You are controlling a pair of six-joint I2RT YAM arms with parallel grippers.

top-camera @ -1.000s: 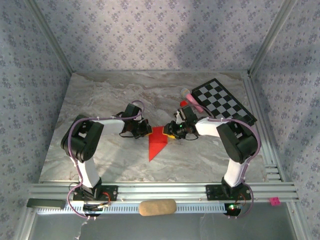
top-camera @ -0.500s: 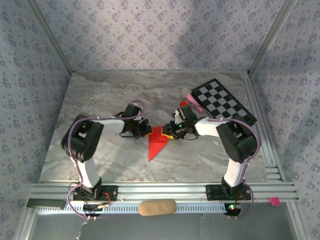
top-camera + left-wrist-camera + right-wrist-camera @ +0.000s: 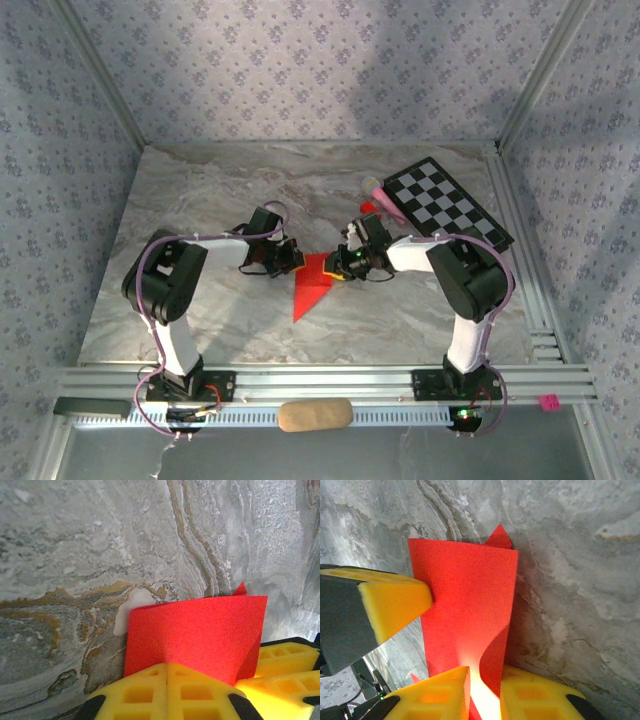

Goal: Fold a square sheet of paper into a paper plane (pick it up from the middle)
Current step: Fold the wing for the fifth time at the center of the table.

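Though folded, bright red paper [image 3: 311,287], plain, a narrow pointed wedge.

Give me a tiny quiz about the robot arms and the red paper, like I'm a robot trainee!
1. True or false: the left gripper is shut on the red paper.
2. What colour are the gripper fingers? A blue, B yellow, C green.
3. What patterned thing lies at the far right of the table?

Key: 1 true. 2 B. 3 the checkerboard.
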